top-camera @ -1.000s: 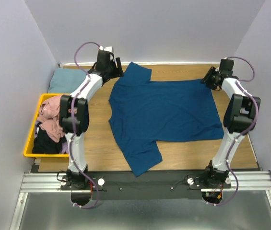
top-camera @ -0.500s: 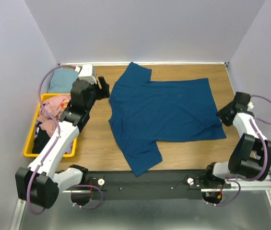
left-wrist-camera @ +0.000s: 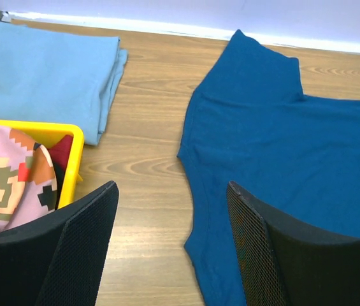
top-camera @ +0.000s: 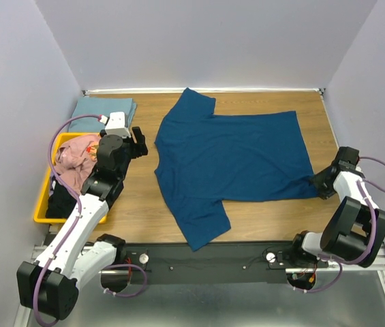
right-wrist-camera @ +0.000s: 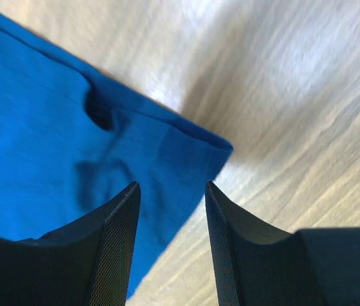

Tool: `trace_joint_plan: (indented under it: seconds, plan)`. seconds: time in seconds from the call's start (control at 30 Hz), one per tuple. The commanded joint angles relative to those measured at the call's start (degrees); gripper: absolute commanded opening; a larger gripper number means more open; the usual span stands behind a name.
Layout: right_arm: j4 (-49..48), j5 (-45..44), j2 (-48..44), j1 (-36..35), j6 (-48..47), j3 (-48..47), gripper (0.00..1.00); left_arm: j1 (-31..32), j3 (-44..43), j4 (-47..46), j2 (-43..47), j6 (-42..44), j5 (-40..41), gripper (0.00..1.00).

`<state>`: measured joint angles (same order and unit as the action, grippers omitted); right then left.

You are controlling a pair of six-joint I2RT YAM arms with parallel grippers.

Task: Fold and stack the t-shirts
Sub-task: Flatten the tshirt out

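On the surface (top-camera: 137,197) only the pale t-shirt (top-camera: 103,109) lay folded, the blue t-shirt (top-camera: 233,157) flat, others in the bin (top-camera: 40,204); left gripper (left-wrist-camera: 170,191) and right gripper (right-wrist-camera: 172,186) stood open, empty.

Wooden table (top-camera: 260,218): we record three items lying directly on it.
1. Dark blue t-shirt (top-camera: 233,157), spread flat and unfolded.
2. Pale blue t-shirt (top-camera: 103,109), folded, left of the dark blue t-shirt, at the far corner.
3. Yellow bin (top-camera: 45,219), left of the dark blue t-shirt, at the table's edge.

Matt cloth t-shirt (top-camera: 233,157), smooth wood-grain table (top-camera: 137,204)
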<state>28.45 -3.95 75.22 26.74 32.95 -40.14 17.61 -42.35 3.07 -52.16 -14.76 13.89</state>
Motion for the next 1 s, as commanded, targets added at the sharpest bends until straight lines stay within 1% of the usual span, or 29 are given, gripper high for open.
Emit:
trace_joint_plan:
  seconds: [0.0,0.2,0.4,0.47,0.57,0.6,0.67,0.7,0.73,0.97]
  plan:
    - [3.55,1.22,0.89,0.33,-0.26,1.38,0.52,-0.03,-0.28,-0.7,0.83,0.88,2.63,0.76]
    - [3.64,0.69,5.36,0.42,-0.61,0.77,0.52,0.06,0.16,-0.35,1.98,1.14,4.39,0.76]
    - [3.37,0.52,7.31,0.42,0.36,-1.69,0.51,1.11,0.07,-0.26,1.63,1.4,4.57,0.76]
    - [3.37,0.25,8.01,0.42,0.54,-1.96,0.49,1.29,0.16,-0.17,1.62,1.4,4.65,0.76]
    - [3.46,-0.01,8.63,0.42,0.8,-1.35,0.41,1.47,0.16,-0.08,1.45,1.58,5.27,0.76]
    - [3.63,-0.27,8.71,0.42,0.71,-1.17,0.31,1.47,0.16,-0.08,1.36,1.49,5.44,0.76]
    - [4.07,-1.06,8.19,0.42,0.71,-1.26,0.17,1.47,0.16,-0.08,1.19,1.49,5.53,0.76]
    - [5.12,-1.5,7.14,0.42,0.8,-1.6,0.05,1.47,0.16,0.0,1.01,1.49,5.62,0.76]
    - [5.82,-1.85,6.7,0.42,0.97,-2.13,0.01,1.47,0.16,0.01,0.92,1.49,5.71,0.76]
    - [12.24,-5.11,-0.07,0.5,2.55,-5.74,0.01,1.47,0.16,0.09,0.48,1.49,5.88,0.76]
